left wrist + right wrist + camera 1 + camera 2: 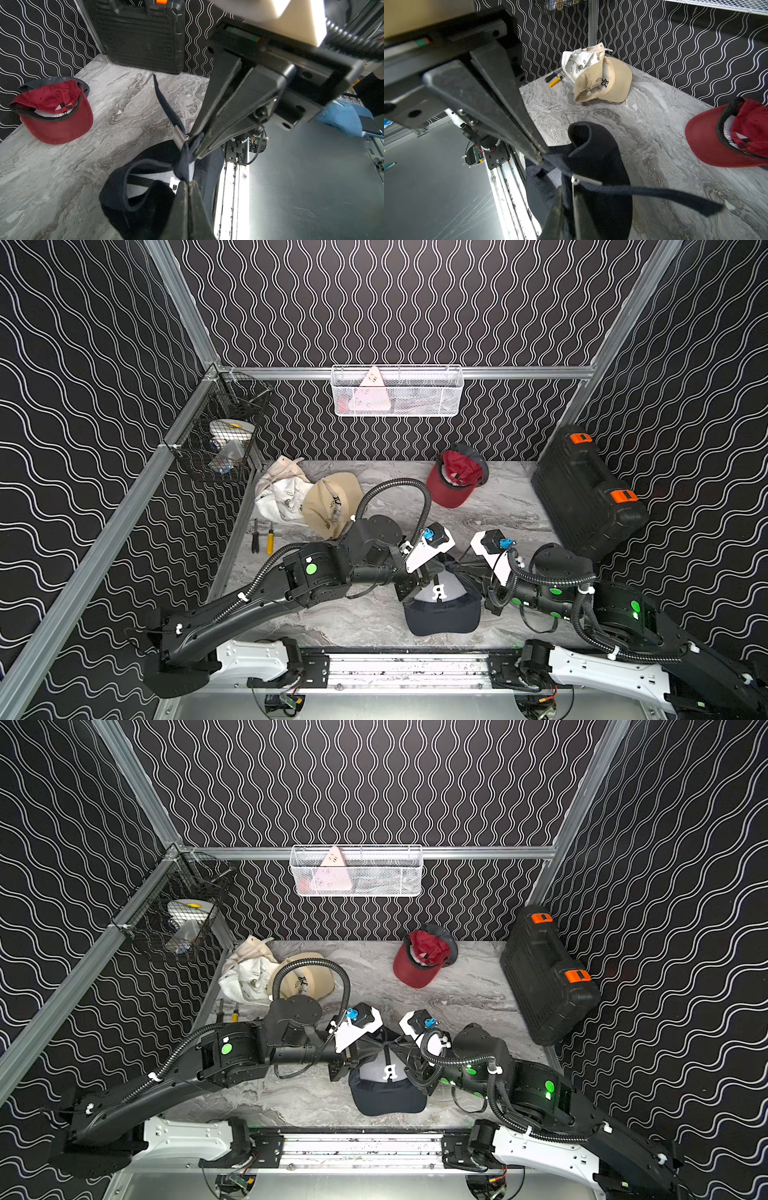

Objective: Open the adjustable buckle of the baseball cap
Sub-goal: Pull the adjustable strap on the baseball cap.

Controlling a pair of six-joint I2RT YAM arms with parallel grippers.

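Observation:
The navy baseball cap [442, 616] with a white letter on its front hangs between my two grippers near the table's front edge, in both top views [388, 1096]. Its silver buckle [586, 179] sits on the dark back strap [654, 192], whose loose end trails free. My left gripper [188, 184] is shut on bunched strap fabric beside the buckle [179, 135]. My right gripper [569, 191] is shut on the buckle, with a thin metal flap and strap between its fingers. The two fingertip pairs almost touch.
A red cap [453, 485] lies at the back, with beige [332, 506] and white caps [278, 493] at the back left and two screwdrivers [270, 537] beside them. A black case [586, 493] leans at the right wall. Wire baskets [397, 391] hang on the back and left rails.

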